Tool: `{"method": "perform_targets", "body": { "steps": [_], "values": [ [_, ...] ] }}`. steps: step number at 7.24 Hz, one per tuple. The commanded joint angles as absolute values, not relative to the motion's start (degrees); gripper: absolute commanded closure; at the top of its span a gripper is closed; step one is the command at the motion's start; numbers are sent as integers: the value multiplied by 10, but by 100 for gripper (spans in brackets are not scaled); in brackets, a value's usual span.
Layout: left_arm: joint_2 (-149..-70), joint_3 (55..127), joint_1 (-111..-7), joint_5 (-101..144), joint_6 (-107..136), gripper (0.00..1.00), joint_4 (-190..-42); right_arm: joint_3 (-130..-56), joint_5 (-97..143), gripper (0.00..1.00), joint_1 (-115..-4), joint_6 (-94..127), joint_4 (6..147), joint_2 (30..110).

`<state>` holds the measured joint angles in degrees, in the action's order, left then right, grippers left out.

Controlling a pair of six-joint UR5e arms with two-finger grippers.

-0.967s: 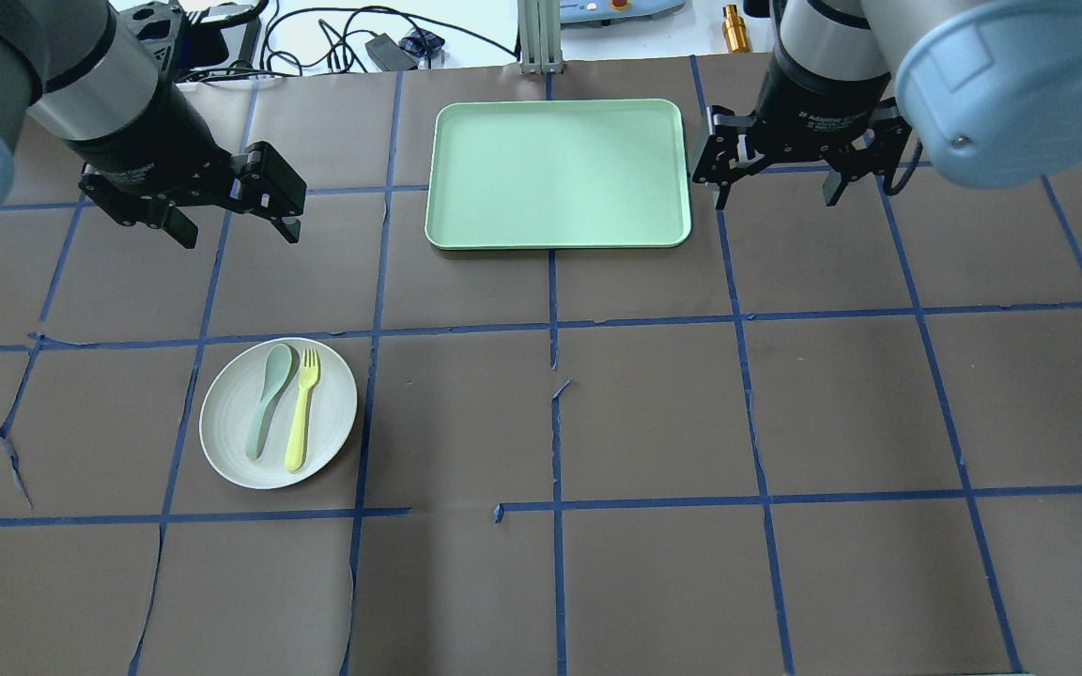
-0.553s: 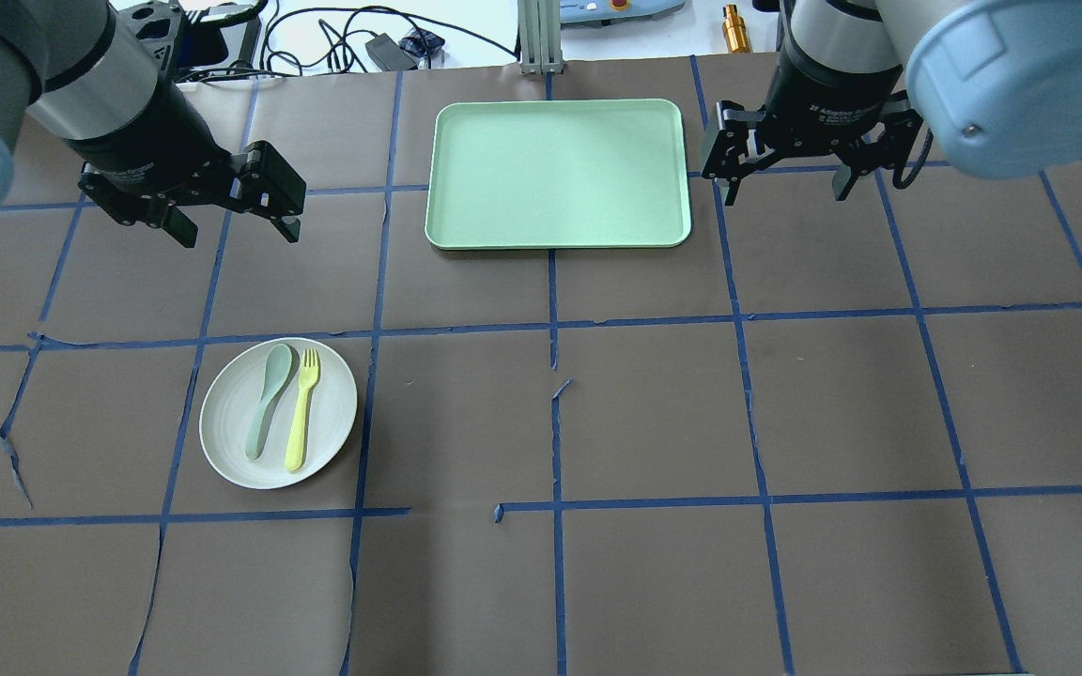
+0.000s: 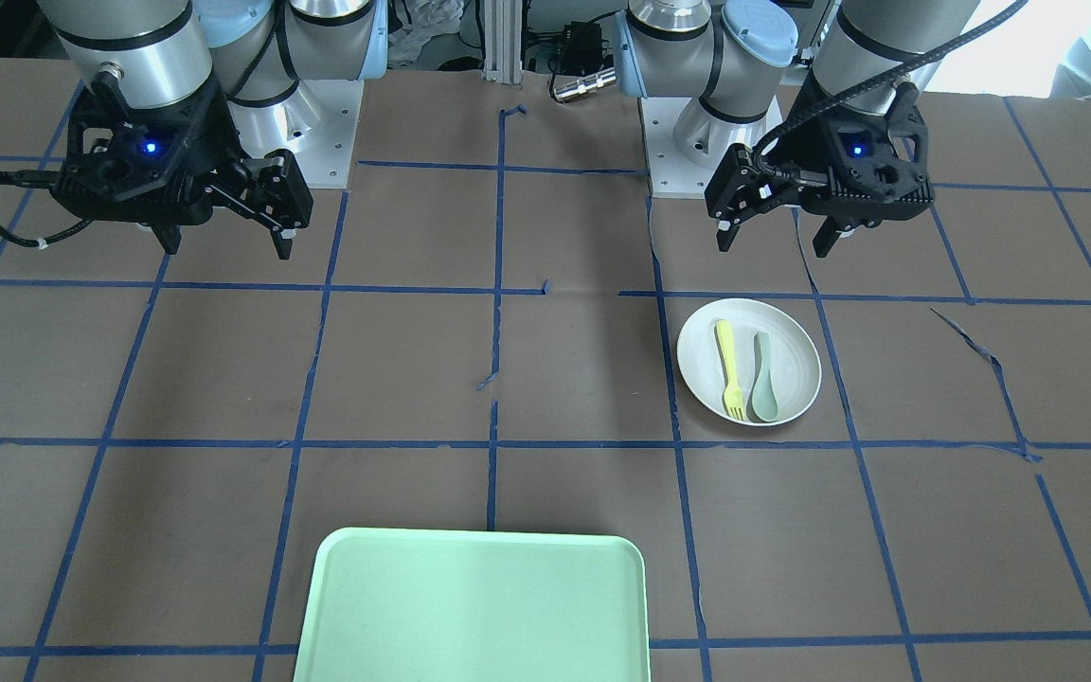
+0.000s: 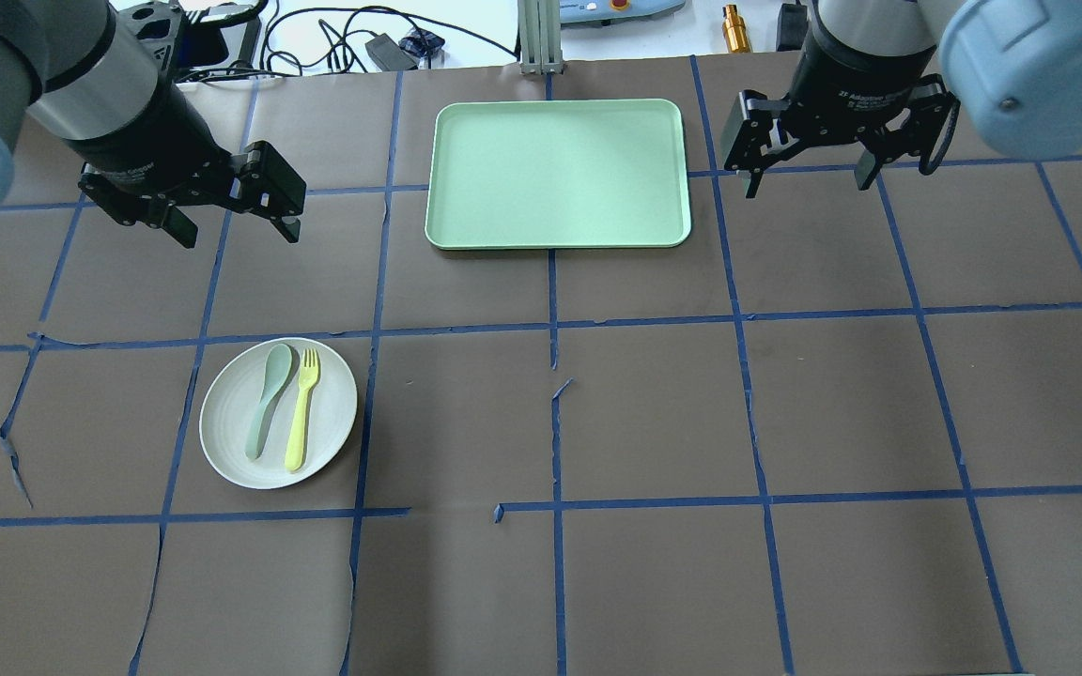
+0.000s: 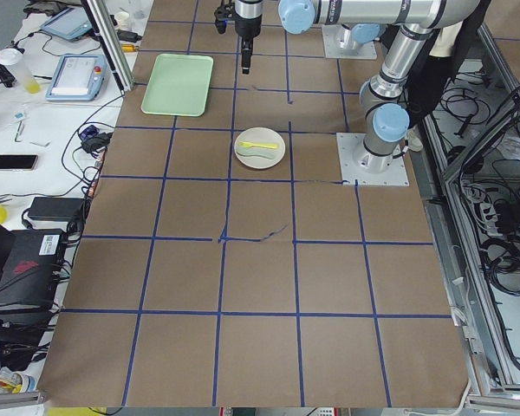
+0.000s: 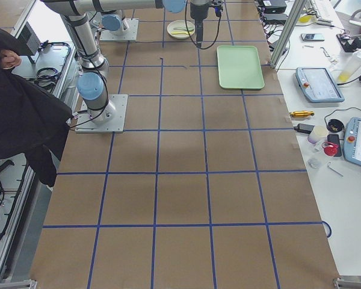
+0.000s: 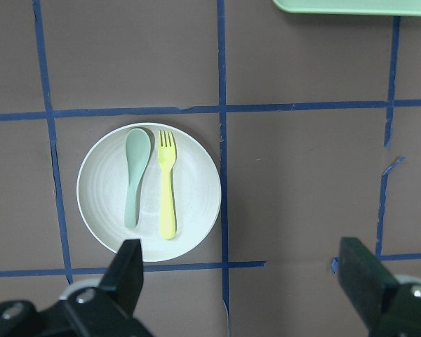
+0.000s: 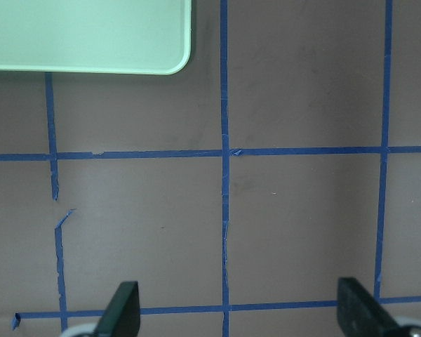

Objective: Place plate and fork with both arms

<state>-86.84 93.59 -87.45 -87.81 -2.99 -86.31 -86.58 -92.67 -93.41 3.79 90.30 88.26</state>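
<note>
Logged plate (image 4: 334, 413) flat on table (image 4: 654, 413), on the left arm's side, well apart from tray (image 4: 557, 174).
Found fork (image 4: 301, 410) lying on plate, tines toward the tray end.
Noted spoon (image 4: 267, 402) just beside fork, parallel, not touching, on the side away from table centre.
Saw left gripper (image 4: 239, 237) raised clear of table, fingers spread wide, holding nothing. Confirmed in wrist view: whole plate in sight ahead of the fingertips.
Saw right gripper (image 4: 809, 186) raised near tray's right edge, fingers likewise wide apart and empty. Found only bare table and a tray corner in its wrist view.
Placed tray at table's far edge, centred between the arms.
</note>
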Motion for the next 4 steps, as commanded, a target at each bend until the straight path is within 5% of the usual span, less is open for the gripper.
{"method": "perform_targets", "body": {
  "steps": [1,4],
  "values": [
    [-868,937,-875,-878,-30,0,-863,-863,-921,0,-935,38,888,884],
    [-902,958,-850,-881,-65,0,-853,-868,-919,0,-937,45,888,884]
  ]
}}
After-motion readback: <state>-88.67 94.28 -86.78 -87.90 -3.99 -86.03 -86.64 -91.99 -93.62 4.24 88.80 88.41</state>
